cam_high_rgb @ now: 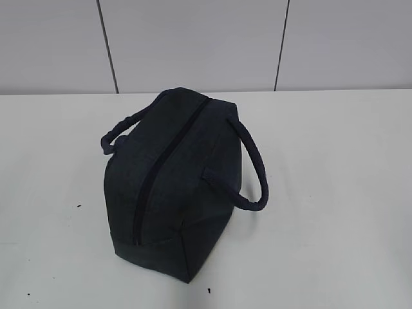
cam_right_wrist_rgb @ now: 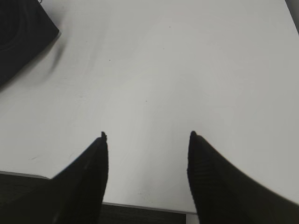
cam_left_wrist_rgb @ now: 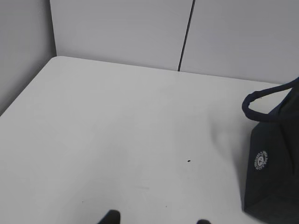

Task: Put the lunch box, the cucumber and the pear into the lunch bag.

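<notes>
The dark navy lunch bag (cam_high_rgb: pixel 174 187) stands in the middle of the white table (cam_high_rgb: pixel 335 193), its top zipper (cam_high_rgb: pixel 154 174) shut and its two loop handles hanging to the sides. Its side shows at the right edge of the left wrist view (cam_left_wrist_rgb: pixel 273 163) and its corner at the top left of the right wrist view (cam_right_wrist_rgb: pixel 18 32). The lunch box, the cucumber and the pear are out of view. My left gripper (cam_left_wrist_rgb: pixel 156 220) is open, only its fingertips showing. My right gripper (cam_right_wrist_rgb: pixel 147 137) is open and empty above the table's front edge. Neither gripper shows in the exterior view.
Grey wall panels (cam_high_rgb: pixel 193 38) stand behind the table. In the left wrist view a wall (cam_left_wrist_rgb: pixel 23 46) also borders the table's left side. The table's front edge (cam_right_wrist_rgb: pixel 140 205) shows between my right fingers.
</notes>
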Controlling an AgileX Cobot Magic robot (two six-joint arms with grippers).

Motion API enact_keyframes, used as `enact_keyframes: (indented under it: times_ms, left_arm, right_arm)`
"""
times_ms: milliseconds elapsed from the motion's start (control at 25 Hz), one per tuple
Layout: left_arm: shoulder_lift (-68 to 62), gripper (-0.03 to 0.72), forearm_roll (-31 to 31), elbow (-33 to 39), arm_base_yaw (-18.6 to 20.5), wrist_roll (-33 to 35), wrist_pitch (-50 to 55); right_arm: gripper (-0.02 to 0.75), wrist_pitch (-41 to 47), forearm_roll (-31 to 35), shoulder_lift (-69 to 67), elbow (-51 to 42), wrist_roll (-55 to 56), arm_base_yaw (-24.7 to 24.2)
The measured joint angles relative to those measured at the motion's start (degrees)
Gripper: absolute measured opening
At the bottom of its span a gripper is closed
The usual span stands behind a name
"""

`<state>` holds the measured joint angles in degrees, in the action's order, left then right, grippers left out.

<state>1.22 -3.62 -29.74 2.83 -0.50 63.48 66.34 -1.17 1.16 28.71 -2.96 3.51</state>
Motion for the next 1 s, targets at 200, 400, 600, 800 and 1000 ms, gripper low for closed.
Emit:
enact_keyframes:
  times_ms: [200, 400, 600, 800, 1000]
  left_arm:
    - [0.0, 0.309, 0.0, 0.0, -0.1, 0.0, 0.0]
    - [0.0, 0.309, 0.0, 0.0, -0.1, 0.0, 0.0]
    - [0.0, 0.309, 0.0, 0.0, -1.1, 0.0, 0.0]
    - [0.0, 0.309, 0.0, 0.0, -1.8, 0.0, 0.0]
    - [0.0, 0.309, 0.0, 0.0, -1.8, 0.0, 0.0]
  right_arm:
    - [0.430, 0.0, 0.0, 0.0, 0.0, -0.1, 0.0]
    - [0.430, 0.0, 0.0, 0.0, 0.0, -0.1, 0.0]
    - [0.430, 0.0, 0.0, 0.0, 0.0, -0.1, 0.0]
    - [0.430, 0.0, 0.0, 0.0, 0.0, -0.1, 0.0]
    - [0.430, 0.0, 0.0, 0.0, 0.0, -0.1, 0.0]
